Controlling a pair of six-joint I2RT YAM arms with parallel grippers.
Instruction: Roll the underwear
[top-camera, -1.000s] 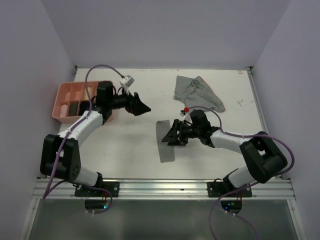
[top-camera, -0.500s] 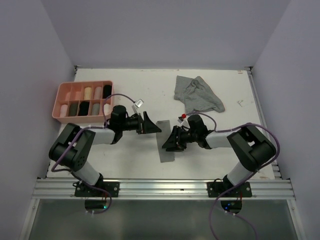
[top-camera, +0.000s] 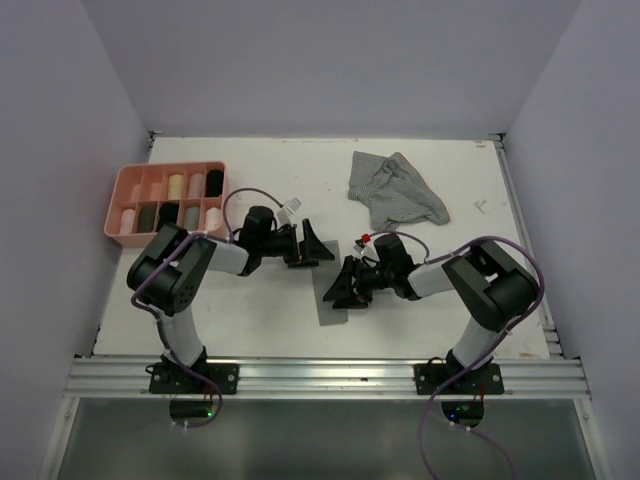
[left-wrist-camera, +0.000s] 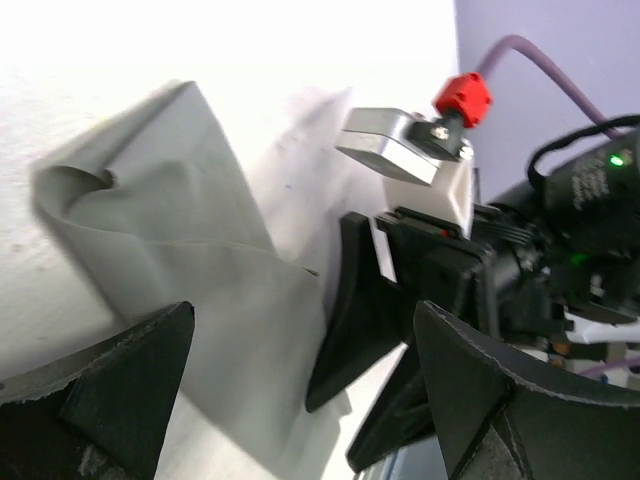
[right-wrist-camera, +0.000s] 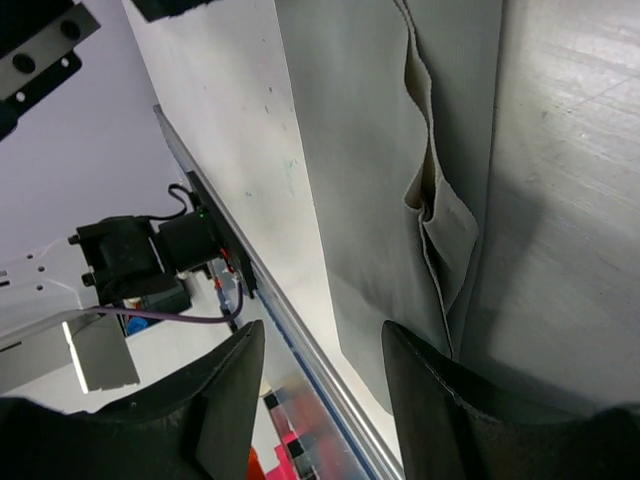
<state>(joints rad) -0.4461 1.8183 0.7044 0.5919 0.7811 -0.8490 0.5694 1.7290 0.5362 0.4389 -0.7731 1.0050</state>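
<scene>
Since the dark grey underwear (top-camera: 330, 308) lies folded into a narrow strip on the counter (top-camera: 250, 310), its long axis running from the far side toward the arms' bases with a slight lean, a roll would have to travel along that line from one short end. The left claw (top-camera: 312, 246) hangs over the far short end, fingers spread wide and empty, with the cloth's folded corner just beneath it in the left wrist view. The right claw (top-camera: 345, 287) sits low at the strip's right long edge, closer to the near short end. Its jaws are parted, with a fold of the cloth showing between them and nothing pinched that I can make out. Both claws are at the strip, but only the left stands at an end. I judge it better placed to start the roll toward the near edge while the right steadies the side. The grey striped underwear (top-camera: 398, 190) lies crumpled well apart at the far right, and the pink tray (top-camera: 125, 195) stands far left.
</scene>
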